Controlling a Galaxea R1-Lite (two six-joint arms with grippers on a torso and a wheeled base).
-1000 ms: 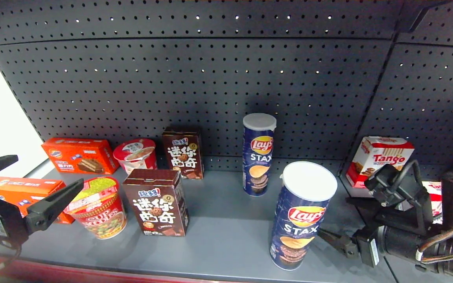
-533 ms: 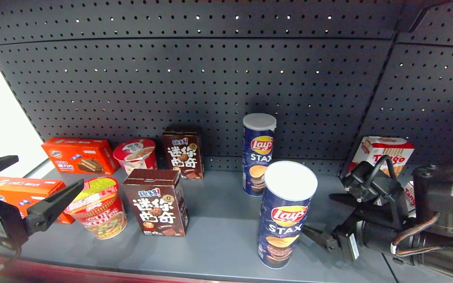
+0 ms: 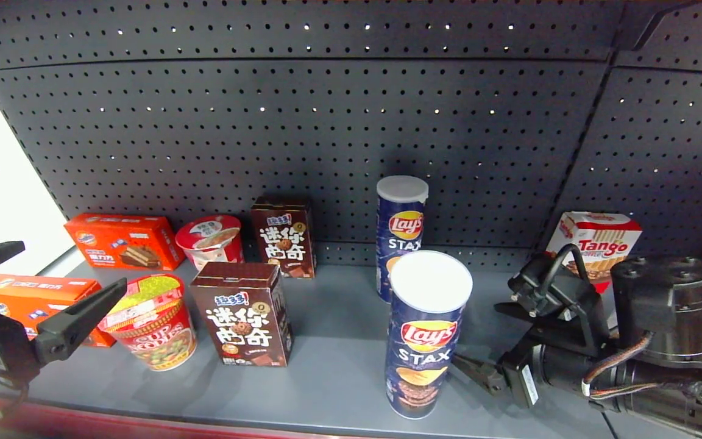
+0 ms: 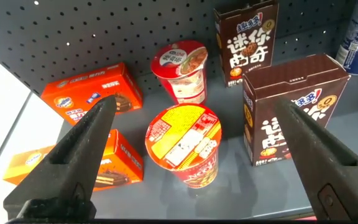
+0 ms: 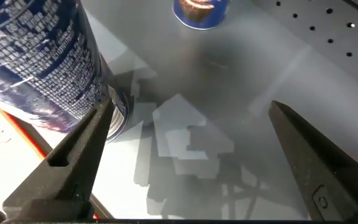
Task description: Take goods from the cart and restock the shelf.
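A tall blue chip can (image 3: 425, 332) with a white lid stands upright near the shelf's (image 3: 339, 366) front edge, and it also shows in the right wrist view (image 5: 39, 56). My right gripper (image 3: 479, 371) is open just right of the can's lower part, one finger (image 5: 73, 165) against or very near its side, with nothing between the fingers. A second, identical can (image 3: 401, 225) stands behind it at the pegboard. My left gripper (image 3: 40, 283) hangs open at the shelf's left end, in front of a red cup of noodles (image 4: 184, 144).
Two brown cookie boxes (image 3: 242, 311) (image 3: 284, 235), a second noodle cup (image 3: 209, 239) and two orange boxes (image 3: 122, 239) (image 3: 31, 292) fill the left half. A red-and-white wafer box (image 3: 595, 241) stands behind my right arm. Bare shelf lies between the cans and the brown boxes.
The front chip can has slid left along the shelf, and my right gripper has followed it left. The left arm has hardly moved.
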